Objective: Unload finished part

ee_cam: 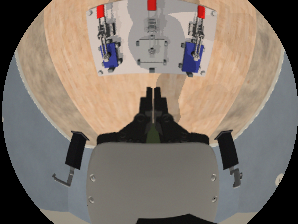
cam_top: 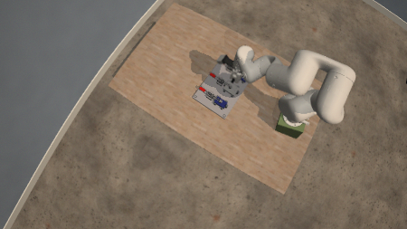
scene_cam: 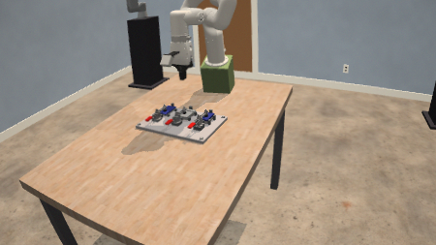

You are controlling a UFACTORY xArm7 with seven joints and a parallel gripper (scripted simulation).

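A grey fixture plate (cam_top: 206, 101) (scene_cam: 214, 130) (ee_cam: 131, 27) lies on the wooden table. It holds three parts in a row, each under a clamp with a red handle. The grey finished part (ee_cam: 152, 50) (scene_cam: 184, 115) sits in the middle nest. A blue blank (ee_cam: 112, 58) (scene_cam: 168, 109) sits in one outer nest, and a second blue blank (ee_cam: 190, 58) (scene_cam: 208, 116) (cam_top: 221, 104) in the other. My gripper (ee_cam: 153, 95) (scene_cam: 182, 75) is shut on nothing. It hangs high above the table, behind the fixture, on the arm-base side.
The arm's green base block (scene_cam: 217, 74) (cam_top: 289, 128) stands at the table's far edge. A black pedestal (scene_cam: 145, 51) with another arm stands on the floor behind the table. The table (scene_cam: 145, 185) extends well in front of the fixture.
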